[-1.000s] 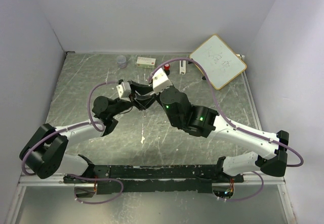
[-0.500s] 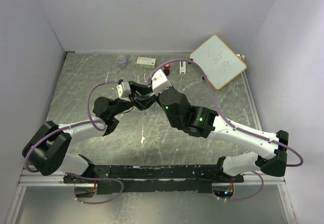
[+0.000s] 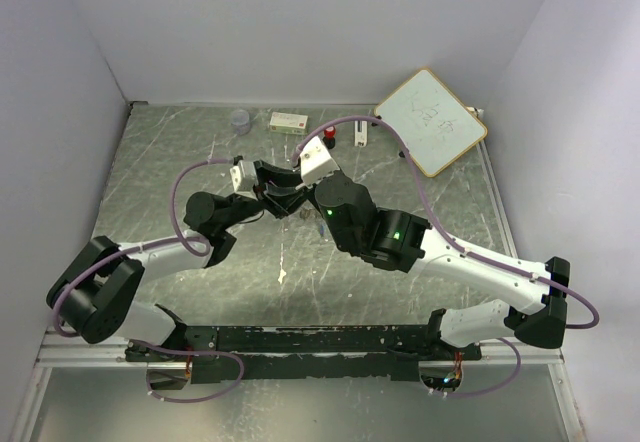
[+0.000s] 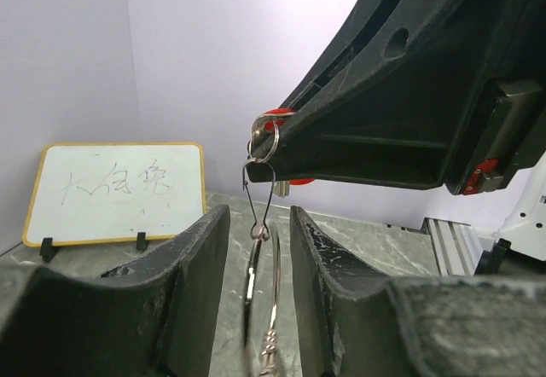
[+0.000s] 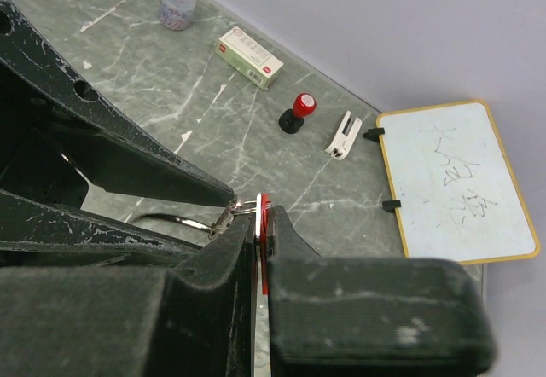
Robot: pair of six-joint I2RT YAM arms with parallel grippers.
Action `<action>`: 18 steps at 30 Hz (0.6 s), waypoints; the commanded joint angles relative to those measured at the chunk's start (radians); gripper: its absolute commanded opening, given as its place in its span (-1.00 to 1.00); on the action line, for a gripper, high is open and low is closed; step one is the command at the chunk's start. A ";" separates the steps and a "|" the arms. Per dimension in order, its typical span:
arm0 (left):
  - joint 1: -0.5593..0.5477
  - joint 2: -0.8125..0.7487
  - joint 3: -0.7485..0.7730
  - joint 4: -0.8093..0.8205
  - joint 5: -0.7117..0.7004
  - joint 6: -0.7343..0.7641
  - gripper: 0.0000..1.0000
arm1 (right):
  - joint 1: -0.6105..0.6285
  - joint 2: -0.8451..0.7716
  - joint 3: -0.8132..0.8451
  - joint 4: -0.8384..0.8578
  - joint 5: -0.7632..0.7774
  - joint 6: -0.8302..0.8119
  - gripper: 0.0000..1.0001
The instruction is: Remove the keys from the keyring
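While the right end effector [image 5: 258, 212] clamps the red key [image 5: 264, 249], left end effector [image 4: 258, 228] parted around keyring [image 4: 275, 287], seemingly not touching.

A grey-green marbled tabletop [image 5: 145, 87] carries a row of small items along its far side. Farthest left is a small clear plastic cup [image 5: 177, 4] with something purplish inside, too small to make out. Near it lies a white rectangular box with green and red print [image 5: 249, 56], then a black stamp with a red knob [image 5: 297, 113], upright, and just beside that a small white plastic piece [image 5: 343, 134]. At the right end is a yellow-framed whiteboard [image 5: 452, 181] on two black feet, with faint handwriting.
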 commanded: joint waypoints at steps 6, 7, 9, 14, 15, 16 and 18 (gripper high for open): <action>-0.007 0.023 0.023 0.077 0.043 -0.034 -0.19 | 0.007 -0.012 -0.008 0.032 0.003 0.003 -1.00; -0.006 0.024 0.024 0.076 0.043 -0.034 -0.21 | 0.008 -0.012 -0.009 0.032 0.005 0.002 -1.00; -0.007 0.025 0.026 0.077 0.046 -0.036 -0.22 | 0.007 -0.012 -0.011 0.034 0.005 0.002 -1.00; -0.007 0.033 0.025 0.105 0.050 -0.051 -0.23 | 0.008 -0.011 -0.014 0.038 0.005 0.001 -1.00; -0.006 0.036 0.026 0.111 0.051 -0.057 -0.23 | 0.008 -0.010 -0.012 0.039 0.004 0.001 -1.00; -0.006 0.039 0.027 0.115 0.052 -0.061 -0.23 | 0.008 -0.009 -0.012 0.039 0.004 0.001 -1.00; -0.005 0.044 0.029 0.117 0.056 -0.066 -0.22 | 0.008 -0.008 -0.011 0.037 0.004 0.001 -1.00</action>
